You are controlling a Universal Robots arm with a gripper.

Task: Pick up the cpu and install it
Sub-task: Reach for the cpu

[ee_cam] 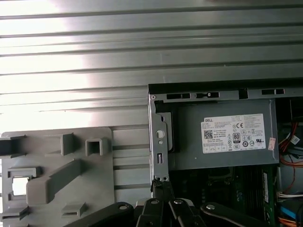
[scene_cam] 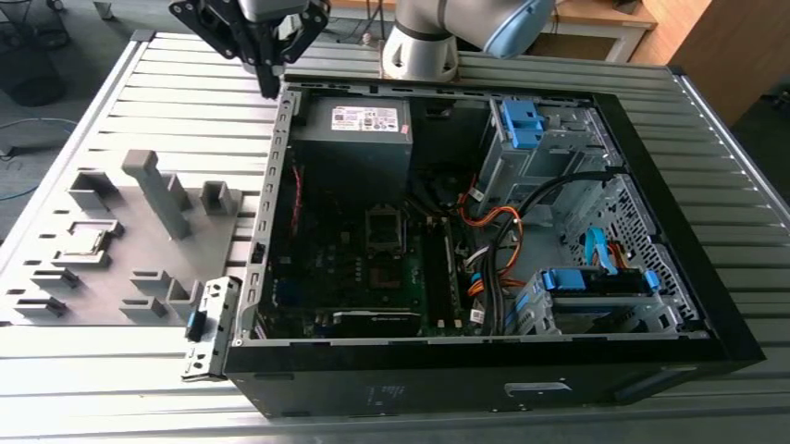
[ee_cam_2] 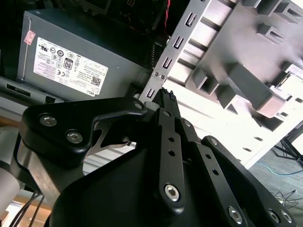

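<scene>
The claw [scene_cam: 268,85] is seen pressed together with nothing in it, parked just above the open computer case's [scene_cam: 432,379] corner by the power supply [scene_cam: 358,139], and the cpu [scene_cam: 87,242] is seated in the grey fixture tray [scene_cam: 232,248] beside that case on the table [scene_cam: 124,92].

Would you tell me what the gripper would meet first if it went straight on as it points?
The gripper would probably first meet the computer case at its side wall rim, beside the power supply, though depth is unclear.
</scene>
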